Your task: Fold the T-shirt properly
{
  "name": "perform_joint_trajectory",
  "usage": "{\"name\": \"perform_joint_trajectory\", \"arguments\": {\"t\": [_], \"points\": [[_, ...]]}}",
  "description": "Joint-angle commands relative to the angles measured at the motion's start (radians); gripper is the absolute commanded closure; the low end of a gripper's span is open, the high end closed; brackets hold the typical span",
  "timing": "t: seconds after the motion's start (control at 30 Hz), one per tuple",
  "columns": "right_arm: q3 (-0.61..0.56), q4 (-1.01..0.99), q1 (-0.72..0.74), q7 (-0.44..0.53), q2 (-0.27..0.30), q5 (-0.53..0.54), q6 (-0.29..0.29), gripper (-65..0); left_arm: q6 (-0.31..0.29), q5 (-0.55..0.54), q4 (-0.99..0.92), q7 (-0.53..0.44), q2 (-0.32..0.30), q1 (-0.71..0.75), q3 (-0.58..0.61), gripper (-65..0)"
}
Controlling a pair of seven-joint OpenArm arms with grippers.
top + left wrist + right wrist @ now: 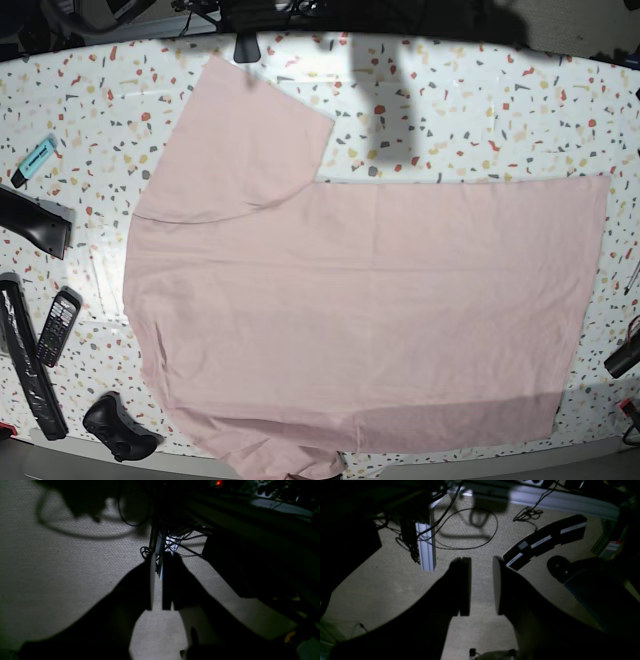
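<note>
The T-shirt (370, 300) is pale pink and lies spread flat on the speckled table (480, 110) in the base view, plain side up. One sleeve (240, 140) points to the far left, and the other lies bunched at the table's front edge. Neither gripper shows in the base view. Both wrist views look down on a carpeted floor, not on the shirt. My left gripper (157, 557) has its dark fingers a narrow gap apart, holding nothing. My right gripper (481, 560) stands open wider, also with nothing between its fingers.
On the table's left edge lie a teal marker (35, 160), a black handset with keys (58, 326), long black bars (25, 355) and a black mouse-like thing (120, 428). A black object (622, 352) sits at the right edge. An aluminium frame leg (426, 545) and cables (470, 530) are on the floor.
</note>
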Motion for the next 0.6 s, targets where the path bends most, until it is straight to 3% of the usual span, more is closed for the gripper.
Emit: {"name": "perform_joint_trajectory", "arguments": {"t": [0.0, 0.57], "points": [[0.000, 0.005, -0.005, 0.003, 0.006, 0.001, 0.005, -15.0, -0.007, -0.001, 0.009, -0.004, -0.006, 0.006, 0.000, -5.7], [0.000, 0.005, -0.005, 0.003, 0.006, 0.001, 0.005, -15.0, -0.008, -0.005, 0.117, 0.000, -0.005, 0.083, 0.000, -5.7]]}}
